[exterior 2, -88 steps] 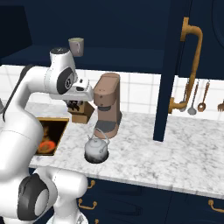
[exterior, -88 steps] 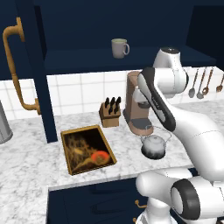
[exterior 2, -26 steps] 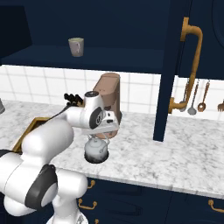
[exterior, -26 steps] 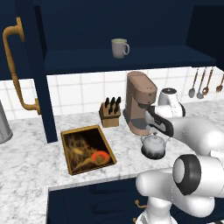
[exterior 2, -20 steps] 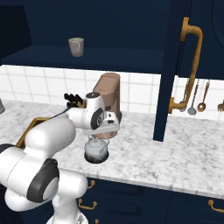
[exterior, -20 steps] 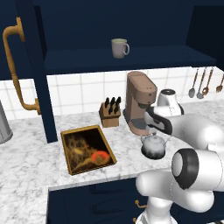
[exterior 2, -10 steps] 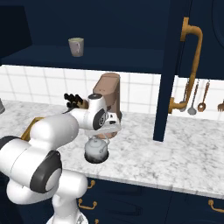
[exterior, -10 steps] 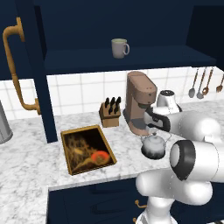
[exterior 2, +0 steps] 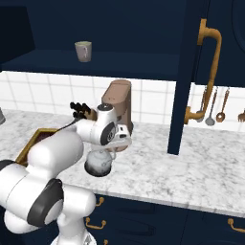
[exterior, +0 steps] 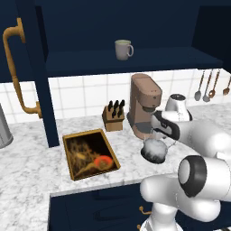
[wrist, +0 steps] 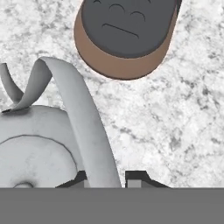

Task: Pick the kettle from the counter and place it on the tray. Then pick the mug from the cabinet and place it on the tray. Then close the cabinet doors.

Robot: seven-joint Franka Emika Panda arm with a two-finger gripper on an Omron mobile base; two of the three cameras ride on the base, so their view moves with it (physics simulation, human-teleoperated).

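Observation:
The silver-grey kettle (exterior: 154,151) (exterior 2: 99,163) (wrist: 35,153) hangs tilted from my gripper, just lifting off the marbled counter (exterior: 27,171) (exterior 2: 191,167) in front of the coffee machine. My gripper (exterior: 160,138) (exterior 2: 111,150) (wrist: 108,178) reaches down over it, its dark fingertips (wrist: 135,177) closed tight on either side of the kettle's arched handle. The tray (exterior: 83,133) (exterior 2: 36,136) lies to the kettle's left, with an orange-red picture inside. The beige mug (exterior: 122,49) (exterior 2: 83,50) sits on the shelf of the open cabinet (exterior: 90,63). Its navy doors (exterior: 31,67) (exterior 2: 191,72) stand open.
A tall brown coffee machine (exterior: 144,101) (exterior 2: 119,105) (wrist: 124,35) stands just behind the kettle. A knife block (exterior: 113,118) (exterior 2: 81,111) sits beside it by the tiled wall. Utensils (exterior: 207,85) (exterior 2: 215,107) hang on the wall. A metal container (exterior: 3,131) stands far left.
The hand came down onto the kettle and its jaws have closed from wide open onto the handle. The kettle has tilted and shifted left, towards the tray.

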